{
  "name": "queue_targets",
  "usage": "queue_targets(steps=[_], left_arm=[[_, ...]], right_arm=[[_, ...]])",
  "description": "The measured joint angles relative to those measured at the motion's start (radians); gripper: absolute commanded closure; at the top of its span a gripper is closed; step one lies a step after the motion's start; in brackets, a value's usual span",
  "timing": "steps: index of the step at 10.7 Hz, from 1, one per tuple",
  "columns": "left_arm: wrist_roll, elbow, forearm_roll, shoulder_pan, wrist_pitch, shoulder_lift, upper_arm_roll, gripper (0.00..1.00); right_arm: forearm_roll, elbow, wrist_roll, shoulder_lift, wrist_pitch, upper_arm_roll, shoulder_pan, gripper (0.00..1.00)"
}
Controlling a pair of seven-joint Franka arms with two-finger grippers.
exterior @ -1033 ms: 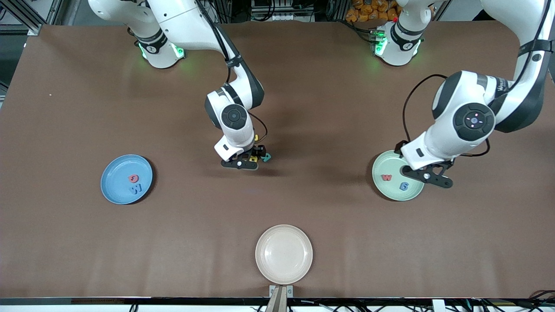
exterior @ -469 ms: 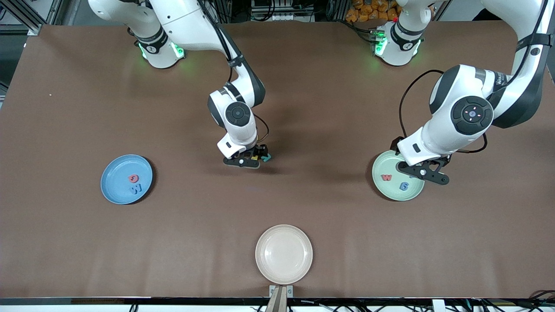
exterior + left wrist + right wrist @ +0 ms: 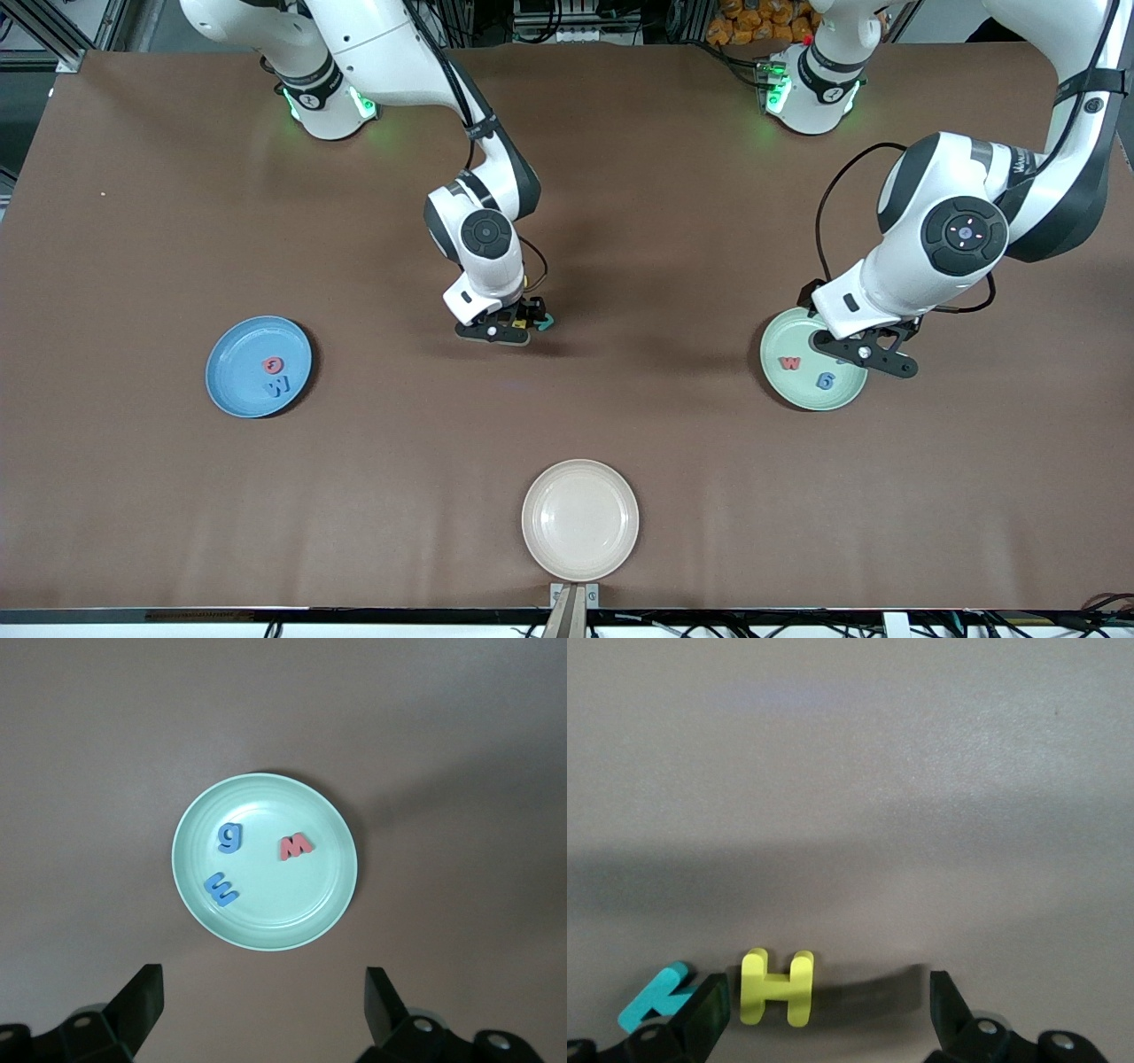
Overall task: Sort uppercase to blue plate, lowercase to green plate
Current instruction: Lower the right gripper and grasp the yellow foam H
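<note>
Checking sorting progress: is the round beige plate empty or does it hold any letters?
Empty. The front view shows the round beige plate with a bare inside, no foam letters on it.

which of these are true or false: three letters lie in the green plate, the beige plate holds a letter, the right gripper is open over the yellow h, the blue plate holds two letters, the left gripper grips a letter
1. Three letters lie in the green plate. True: a blue g, a blue m and a red w.
2. The beige plate holds a letter. False: nothing lies in it.
3. The right gripper is open over the yellow H. True; a teal letter lies beside the H.
4. The blue plate holds two letters. True: a red letter and a blue letter.
5. The left gripper grips a letter. False: it is open and holds nothing, high over the green plate.
</note>
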Motion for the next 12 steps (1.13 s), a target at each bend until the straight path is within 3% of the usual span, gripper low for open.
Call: queue_targets(steps=[1,3,4,5,12], left_arm=[[0.000,0.000,0.000,0.000,0.000,0.000,0.000,0.00],[0.000,0.000,0.000,0.000,0.000,0.000,0.000,0.00],[0.000,0.000,0.000,-0.001,0.000,0.000,0.000,0.00],[0.000,0.000,0.000,-0.001,0.000,0.000,0.000,0.00],[0.000,0.008,-0.004,-0.031,0.000,0.000,-0.002,0.00]], right_arm=[[0.000,-0.001,0.006,0.002,0.006,0.000,0.000,0.01],[-0.001,-0.001,0.011,0.006,0.012,0.000,0.000,0.21],[-0.001,-0.001,0.012,0.007,0.013,0.001,0.000,0.52],[-0.001,-0.001,0.012,0.007,0.014,0.001,0.000,0.98],[-0.001,0.007,0.018,-0.002,0.023,0.006,-0.006,1.00]])
